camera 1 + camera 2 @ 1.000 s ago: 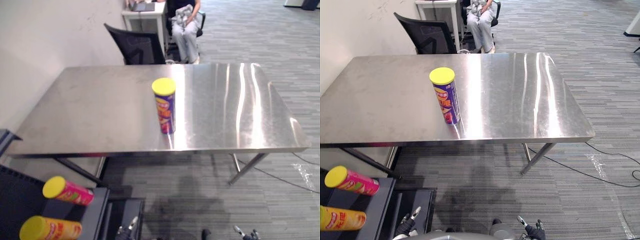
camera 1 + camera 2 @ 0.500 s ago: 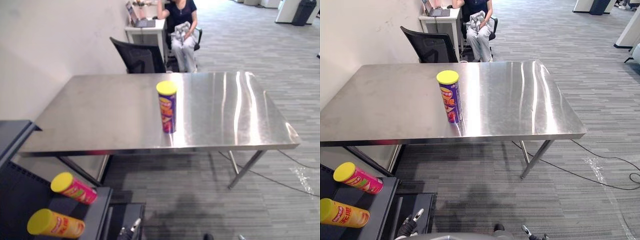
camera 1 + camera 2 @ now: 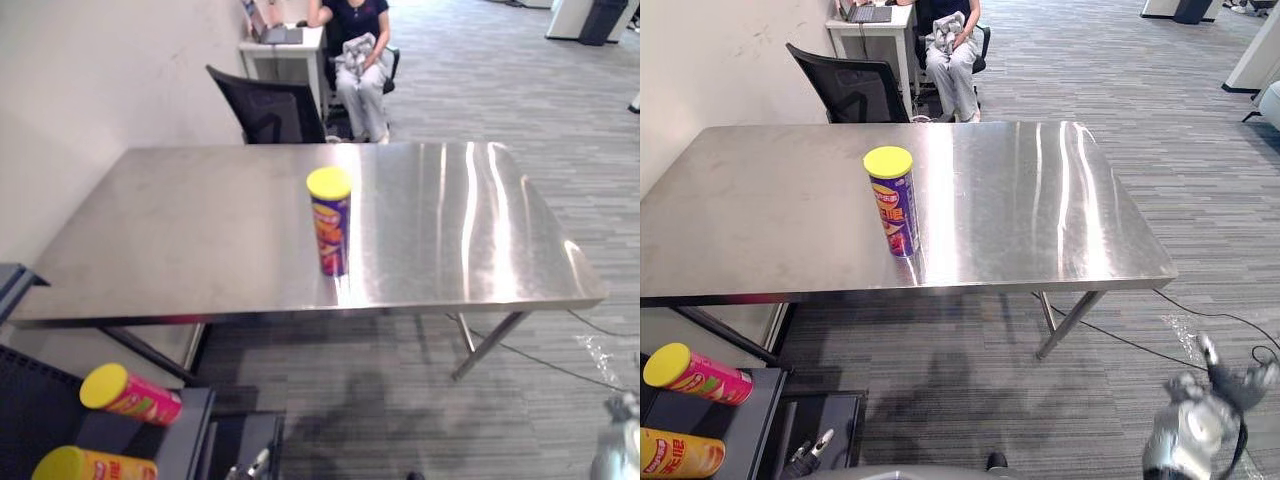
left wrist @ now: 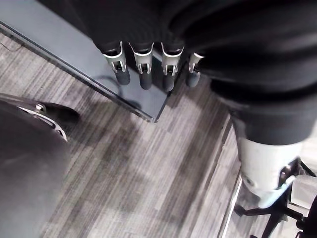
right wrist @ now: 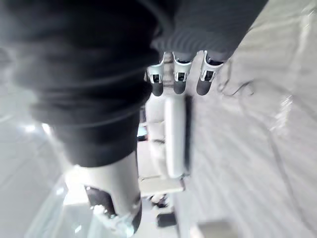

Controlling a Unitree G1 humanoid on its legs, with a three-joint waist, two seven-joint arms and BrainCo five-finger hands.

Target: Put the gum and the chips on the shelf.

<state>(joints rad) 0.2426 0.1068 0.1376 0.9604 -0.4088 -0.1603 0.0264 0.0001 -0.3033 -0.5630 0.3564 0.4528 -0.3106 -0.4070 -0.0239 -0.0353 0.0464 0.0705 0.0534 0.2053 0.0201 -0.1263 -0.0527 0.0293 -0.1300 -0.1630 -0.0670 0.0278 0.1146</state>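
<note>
1. Left eye view: the chips can stands upright on the steel counter, near the middle and close to the near edge; it is a tall purple tube with red and yellow print and a bright yellow lid; nothing touches it; beyond the far edge stand a black chair and a small white desk, with a person seated beside the desk.
2. Right eye view: low at the left is a dark shelf; two cans stand upright on it, a pink can and, nearer, an orange can, both with yellow lids; the left hand shows low down by the shelf, the right hand low at the right over the grey floor, both well apart from the chips can.
3. Left wrist view: the left hand's fingers hang straight and loose in a row, holding nothing, above a corner of the shelf and the striped floor.
4. Right wrist view: the right hand's fingers are likewise straight and empty, with the floor past them.
</note>
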